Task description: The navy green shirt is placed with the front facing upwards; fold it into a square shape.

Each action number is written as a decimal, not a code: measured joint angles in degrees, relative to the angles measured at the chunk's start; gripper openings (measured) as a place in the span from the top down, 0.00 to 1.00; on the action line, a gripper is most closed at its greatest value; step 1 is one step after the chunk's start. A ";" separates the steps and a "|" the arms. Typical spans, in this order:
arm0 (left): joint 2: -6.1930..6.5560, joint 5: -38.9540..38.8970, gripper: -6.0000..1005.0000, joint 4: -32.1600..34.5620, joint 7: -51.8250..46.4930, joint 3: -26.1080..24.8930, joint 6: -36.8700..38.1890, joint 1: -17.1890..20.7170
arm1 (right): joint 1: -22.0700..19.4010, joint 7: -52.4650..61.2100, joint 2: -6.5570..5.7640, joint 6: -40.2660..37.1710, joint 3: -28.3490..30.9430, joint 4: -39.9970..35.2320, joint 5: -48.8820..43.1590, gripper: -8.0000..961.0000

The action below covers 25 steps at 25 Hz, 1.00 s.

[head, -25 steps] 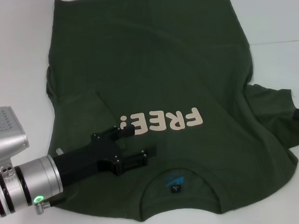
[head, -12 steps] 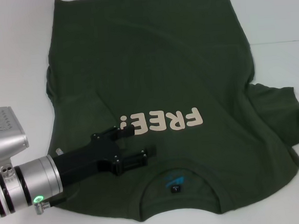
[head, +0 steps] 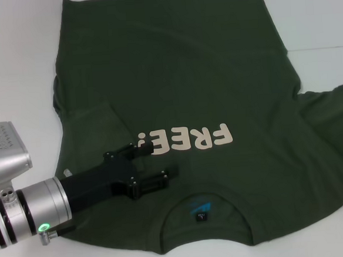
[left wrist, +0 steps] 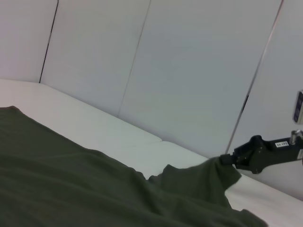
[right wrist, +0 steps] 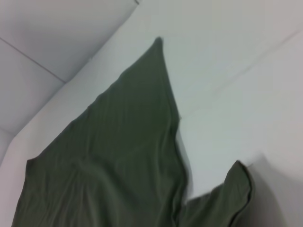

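The right sleeve was being pulled outward: the shirt (head: 176, 104) lay flat on the white table (head: 14, 69), collar nearest, "FREE!" showing. The left gripper (head: 156, 162) hovered spread-fingered over its near-left shoulder; the right gripper (left wrist: 253, 153) pinched the right sleeve, which probably needed laying out flat next.

The navy green shirt (head: 181, 104) is dark olive green throughout, unpatterned apart from cream "FREE!" lettering (head: 184, 139) across the chest. A blue neck label (head: 199, 207) sits inside the collar, with a small black tag just below it. The table (head: 14, 63) is plain white. The left gripper (head: 156, 162) is black, on a silver wrist section carrying a lit green indicator ring (head: 44, 227). The right gripper (left wrist: 255, 153) is black.
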 joint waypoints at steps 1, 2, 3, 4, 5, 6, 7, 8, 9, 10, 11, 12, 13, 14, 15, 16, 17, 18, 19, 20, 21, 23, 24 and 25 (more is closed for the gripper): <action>0.00 -0.03 0.14 -0.01 0.00 -0.01 -0.02 0.01 | 0.31 -0.12 -0.16 0.33 -0.05 0.04 0.00 0.99; 0.00 -0.04 0.14 -0.11 0.00 -0.01 -0.04 0.01 | 0.64 -0.23 -0.29 0.61 -0.19 0.04 0.00 0.99; 0.00 -0.06 0.14 -0.30 0.00 -0.02 -0.06 0.02 | 0.99 -0.43 -0.36 0.94 -0.32 0.03 0.00 0.99; 0.00 -0.08 0.14 -0.42 0.00 -0.04 -0.08 0.02 | 1.35 -0.67 -0.39 1.23 -0.44 -0.01 0.00 0.99; 0.00 -0.09 0.14 -0.53 -0.01 -0.07 -0.10 0.02 | 1.72 -1.00 -0.40 1.44 -0.49 -0.05 0.00 0.99; 0.00 -0.12 0.14 -0.58 0.00 -0.08 -0.14 0.03 | 2.04 -1.29 -0.44 1.63 -0.49 -0.05 0.00 0.99; 0.00 -0.15 0.14 -0.60 0.00 -0.09 -0.18 0.04 | 2.34 -1.57 -0.49 1.82 -0.49 -0.05 0.00 0.99; 0.00 -0.15 0.14 -0.60 0.00 -0.09 -0.18 0.04 | 2.65 -1.90 -0.53 2.09 -0.50 -0.04 0.00 0.99; 0.00 -0.19 0.14 -0.67 0.00 -0.10 -0.25 0.08 | 2.92 -2.13 -0.58 2.44 -0.51 -0.04 0.00 0.98; 0.00 -0.22 0.14 -0.75 0.00 -0.13 -0.28 0.08 | 3.18 -2.25 -0.63 2.74 -0.52 -0.05 0.00 0.98; 0.00 -0.25 0.14 -0.95 0.00 -0.37 -0.31 0.08 | 3.43 -2.30 -0.69 3.05 -0.54 -0.11 0.00 0.98; 0.00 -0.25 0.14 -1.00 0.00 -0.46 -0.31 0.08 | 3.66 -2.42 -0.77 3.27 -0.56 -0.16 0.00 0.97; 0.00 -0.25 0.14 -1.11 -0.01 -0.65 -0.32 0.07 | 3.91 -2.66 -0.86 3.43 -0.58 -0.16 0.00 0.97; 0.00 -0.26 0.14 -1.17 0.00 -0.80 -0.32 0.05 | 4.14 -2.88 -0.95 3.49 -0.60 -0.17 0.00 0.97; 0.00 -0.27 0.14 -1.21 -0.01 -0.95 -0.32 0.04 | 4.39 -3.10 -1.04 3.53 -0.61 -0.17 0.00 0.96; 0.00 -0.27 0.14 -1.23 -0.01 -1.06 -0.32 0.04 | 4.58 -3.16 -1.09 3.54 -0.63 -0.18 0.00 0.96; 0.00 -0.27 0.14 -1.23 0.00 -1.17 -0.33 0.03 | 4.77 -3.22 -1.14 3.51 -0.66 -0.18 0.00 0.96; 0.00 -0.28 0.14 -1.23 0.00 -1.30 -0.33 0.04 | 4.94 -3.32 -1.18 3.43 -0.68 -0.18 0.00 0.95; 0.00 -0.28 0.14 -1.23 0.00 -1.41 -0.33 0.05 | 5.14 -3.59 -1.23 2.87 -0.71 -0.15 0.00 0.95; 0.00 -0.28 0.14 -1.23 0.00 -1.53 -0.33 0.07 | 5.19 -3.65 -1.25 2.46 -0.71 -0.14 -0.01 0.94; 0.00 -0.28 0.14 -1.23 0.00 -1.57 -0.33 0.07 | 5.31 -3.69 -1.26 1.66 -0.71 -0.14 0.01 0.94; 0.00 -0.28 0.14 -1.23 0.00 -1.62 -0.36 0.02 | 5.43 -3.74 -1.26 0.78 -0.71 -0.15 0.10 0.93; 0.00 -0.28 0.14 -1.23 0.00 -1.62 -0.43 -0.07 | 5.69 -3.93 -1.26 -0.50 -0.71 -0.15 0.41 0.93; 0.00 -0.28 0.14 -1.23 0.00 -1.63 -0.51 -0.15 | 6.04 -4.21 -1.23 -1.63 -0.70 -0.09 0.79 0.93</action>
